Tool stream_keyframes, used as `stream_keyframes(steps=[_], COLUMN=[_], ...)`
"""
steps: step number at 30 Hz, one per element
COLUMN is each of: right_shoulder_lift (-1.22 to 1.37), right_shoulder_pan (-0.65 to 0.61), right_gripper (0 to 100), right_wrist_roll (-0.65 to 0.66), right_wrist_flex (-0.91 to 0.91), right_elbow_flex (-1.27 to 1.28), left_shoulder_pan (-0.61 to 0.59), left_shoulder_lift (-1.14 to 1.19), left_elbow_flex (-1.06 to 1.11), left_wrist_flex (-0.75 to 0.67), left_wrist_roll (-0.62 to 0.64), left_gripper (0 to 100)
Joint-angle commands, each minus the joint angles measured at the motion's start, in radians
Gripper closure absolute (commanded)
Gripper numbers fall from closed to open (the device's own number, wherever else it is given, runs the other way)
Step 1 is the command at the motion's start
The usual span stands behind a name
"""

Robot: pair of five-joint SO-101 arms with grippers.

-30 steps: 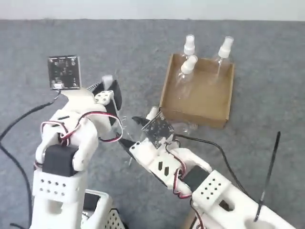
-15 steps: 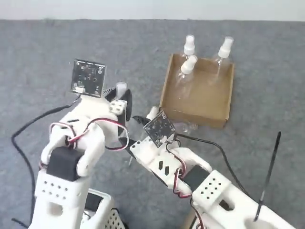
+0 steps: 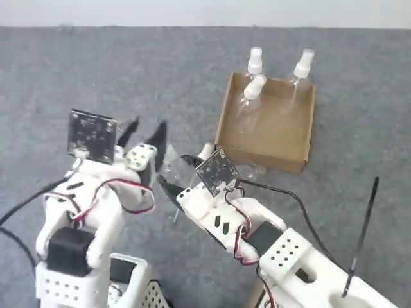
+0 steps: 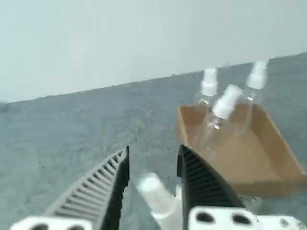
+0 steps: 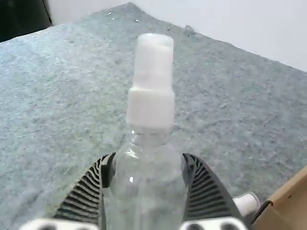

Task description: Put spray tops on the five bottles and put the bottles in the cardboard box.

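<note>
Right gripper [image 5: 147,162]: fingers closed on the shoulders of a clear bottle [image 5: 144,187], held upright above the table [image 3: 77,58], white spray top [image 5: 151,91] on its neck. Left gripper [image 3: 146,126]: fingers part open and holding nothing, poised just beside that top. Near the held bottle, the cardboard box [image 3: 257,154], with three capped bottles [image 3: 254,90] at it.

Could slip or swivel in the grip, being smooth, round plastic pinched at two narrow lines. Could clip the near wall of the box on the way over if carried too low. Could topple the bottles standing there if set down against them (light, tall and narrow, so easily tipped). Could also snag on the open left fingers if lifted straight up. Might shed the top later if not screwed fully home.

Hard to judge how well the top is seated: threads hidden under the collar. Base of the held bottle cut off in the right wrist view. Partly covered by the right arm's camera board, a fifth bottle [image 3: 252,171] lying against the box front. Unclear whether the two far bottles stand inside the far wall or just behind it.
</note>
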Motion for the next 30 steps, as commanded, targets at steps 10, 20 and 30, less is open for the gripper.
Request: stream_keyframes(steps=[10,20,30], right_shoulder_lift=[-0.053,-0.053,-0.053], right_shoulder_pan=[0.016,0.016,0.016], right_gripper=[99.2,99.2,99.2], right_wrist_roll=[-0.014,-0.011,-0.011], right_wrist_flex=[-0.021,-0.021,-0.021], right_elbow_flex=[-0.006,-0.006,-0.006], left_shoulder_pan=[-0.124,0.034,-0.044], left_shoulder_lift=[0.183,0.181,0.181], left_elbow_flex=[0.001,0.108,-0.030], left_wrist_flex=[-0.064,-0.064,-0.066], left_wrist_roll=[-0.055,-0.115,-0.114], left_gripper=[95,96,96])
